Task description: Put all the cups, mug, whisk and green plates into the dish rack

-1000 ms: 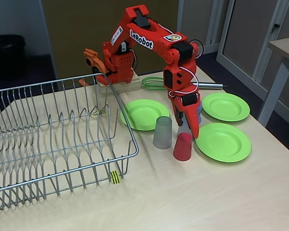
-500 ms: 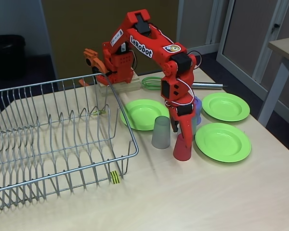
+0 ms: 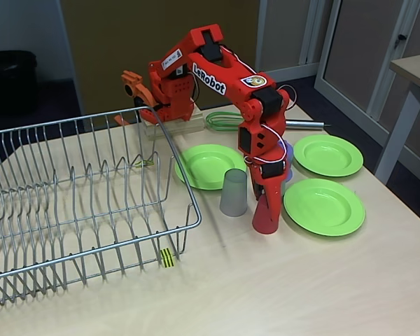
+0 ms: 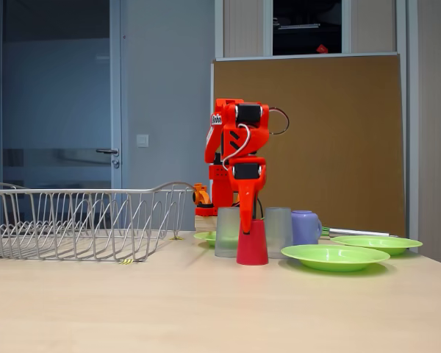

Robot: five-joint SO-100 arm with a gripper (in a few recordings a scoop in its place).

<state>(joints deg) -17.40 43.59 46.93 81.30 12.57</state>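
In a fixed view, the tool pointed down onto the red cup, its jaw state unclear; a grey cup stood at nine o'clock. In the other, the tool met the red cup from twelve o'clock on the worktop.

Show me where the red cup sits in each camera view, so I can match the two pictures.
Fixed view from above the table corner: the red cup stands right of centre, between the grey cup and the nearest green plate, with the gripper at its top.
Low fixed view along the table: the red cup stands at centre, in front of two grey cups.
Shared landmark: the dish rack's striped tag.
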